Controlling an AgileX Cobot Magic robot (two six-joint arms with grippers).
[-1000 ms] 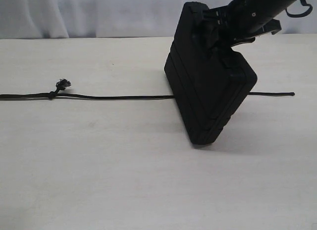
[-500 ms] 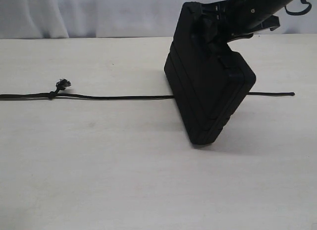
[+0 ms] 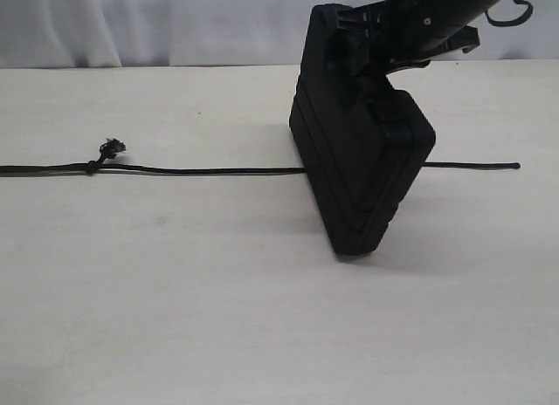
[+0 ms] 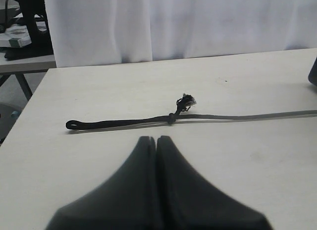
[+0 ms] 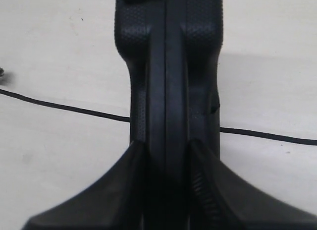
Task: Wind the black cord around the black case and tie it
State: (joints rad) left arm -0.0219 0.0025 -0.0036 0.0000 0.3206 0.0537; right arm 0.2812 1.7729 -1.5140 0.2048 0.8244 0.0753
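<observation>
- The right gripper [image 5: 166,155] is closed on the black case [image 3: 362,174]. One jaw is pressed against each side of the case's narrow handle.
- From between those jaws the case hangs down and away to the table [image 3: 175,318]. It is stood on a narrow edge and tilted.
- The black cord [image 3: 210,170] is laid flat on the table, straight below the right gripper. It passes under the case's lower edge and comes out on both sides, with its small tip [image 3: 515,166] on the outer side.
- The left gripper [image 4: 156,141] is shut with nothing between its jaws and is held above the table. The cord's tufted knot [image 4: 185,99] lies just ahead of its fingertips, and the looped end [image 4: 72,124] lies ahead and off to one side.
- The case is judged rigid and moderately heavy. Its textured faces should give the pads good friction, but a grip this far from the resting edge leaves it free to pivot or topple.
- A hold at the ribbed upper end or the handle slot is judged soundest.
- The cord is judged light, limp and braided, so it would sag and trail when lifted.
- The cord is best pinched close to the knot, which would serve as a stop against slipping through the jaws.
</observation>
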